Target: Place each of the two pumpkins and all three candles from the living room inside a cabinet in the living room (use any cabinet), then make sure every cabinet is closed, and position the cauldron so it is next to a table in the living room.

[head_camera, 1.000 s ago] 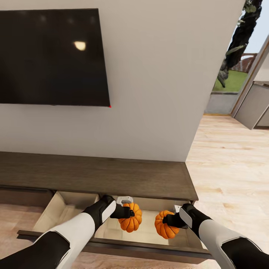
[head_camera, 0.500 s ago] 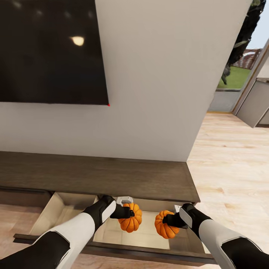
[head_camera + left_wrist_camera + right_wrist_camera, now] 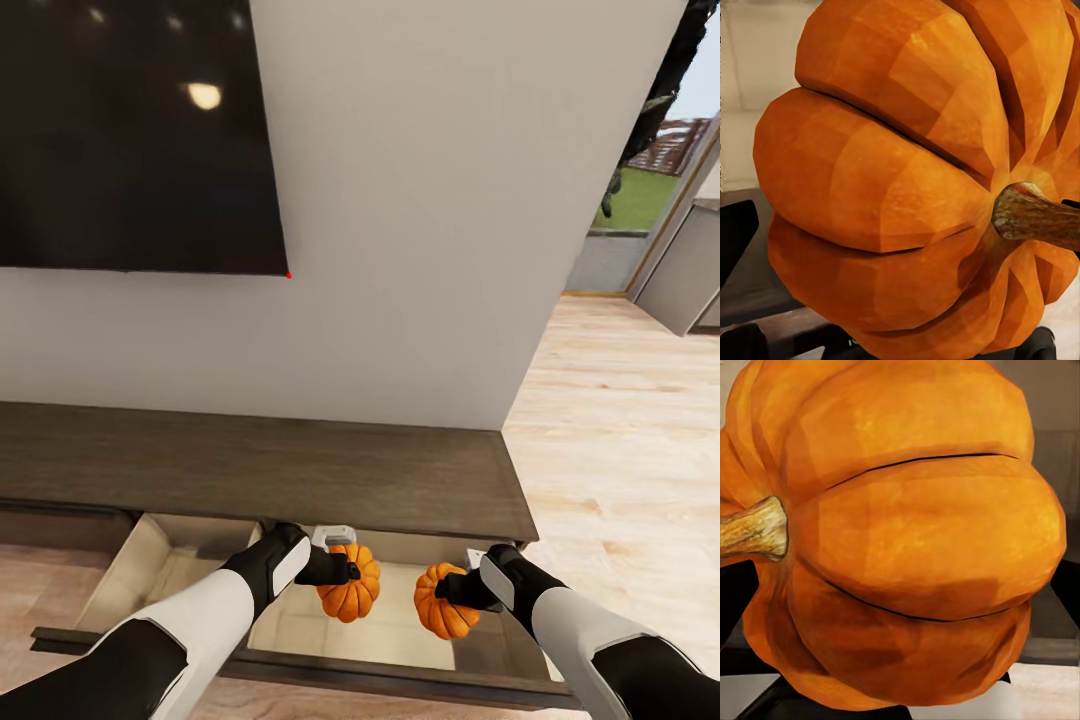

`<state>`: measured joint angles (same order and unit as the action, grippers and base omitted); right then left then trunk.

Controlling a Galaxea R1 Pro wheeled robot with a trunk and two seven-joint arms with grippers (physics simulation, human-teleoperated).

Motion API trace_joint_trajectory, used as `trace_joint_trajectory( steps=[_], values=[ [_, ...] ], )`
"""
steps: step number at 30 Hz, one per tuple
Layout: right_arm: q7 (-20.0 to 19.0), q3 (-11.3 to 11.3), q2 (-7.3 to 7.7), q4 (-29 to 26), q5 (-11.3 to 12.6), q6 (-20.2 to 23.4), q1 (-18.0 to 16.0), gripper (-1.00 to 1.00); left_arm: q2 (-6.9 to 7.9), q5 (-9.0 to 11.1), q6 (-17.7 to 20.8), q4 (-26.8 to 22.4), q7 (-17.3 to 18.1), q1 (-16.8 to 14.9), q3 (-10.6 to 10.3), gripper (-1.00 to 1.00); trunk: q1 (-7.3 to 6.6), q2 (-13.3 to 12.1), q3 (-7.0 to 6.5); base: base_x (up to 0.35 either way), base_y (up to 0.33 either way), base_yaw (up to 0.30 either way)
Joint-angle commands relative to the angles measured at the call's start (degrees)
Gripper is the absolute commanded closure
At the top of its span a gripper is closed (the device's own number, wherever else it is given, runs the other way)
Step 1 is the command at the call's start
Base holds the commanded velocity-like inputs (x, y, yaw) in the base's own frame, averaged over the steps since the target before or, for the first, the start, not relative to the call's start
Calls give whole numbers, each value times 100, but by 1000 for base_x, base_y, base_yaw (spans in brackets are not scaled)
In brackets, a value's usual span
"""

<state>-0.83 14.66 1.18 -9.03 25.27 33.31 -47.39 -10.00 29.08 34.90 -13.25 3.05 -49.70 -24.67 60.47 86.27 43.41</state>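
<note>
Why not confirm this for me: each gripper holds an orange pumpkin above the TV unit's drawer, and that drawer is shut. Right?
Not quite. The drawer is pulled out, not shut: the head view shows its pale inside open under both arms. The rest stands: the left gripper holds one pumpkin and the right gripper holds the other pumpkin above that drawer of the TV unit.
</note>
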Motion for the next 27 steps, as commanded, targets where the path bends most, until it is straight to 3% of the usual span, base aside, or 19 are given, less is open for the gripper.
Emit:
trace_joint_trajectory(
  steps=[1,12,27],
  values=[
    [-5,45,5,-10,30,26,-3,100,0,-34,16,-2,20,-4,-2,100,2,2,14,264,0,0],
    [-20,54,5,-11,39,-34,2,100,0,-34,16,-2,20,-4,-2,100,2,2,53,43,0,0],
    [-40,63,5,-11,39,-35,2,100,0,-34,25,9,20,-4,-2,100,331,604,323,0,0,0]
  ],
)
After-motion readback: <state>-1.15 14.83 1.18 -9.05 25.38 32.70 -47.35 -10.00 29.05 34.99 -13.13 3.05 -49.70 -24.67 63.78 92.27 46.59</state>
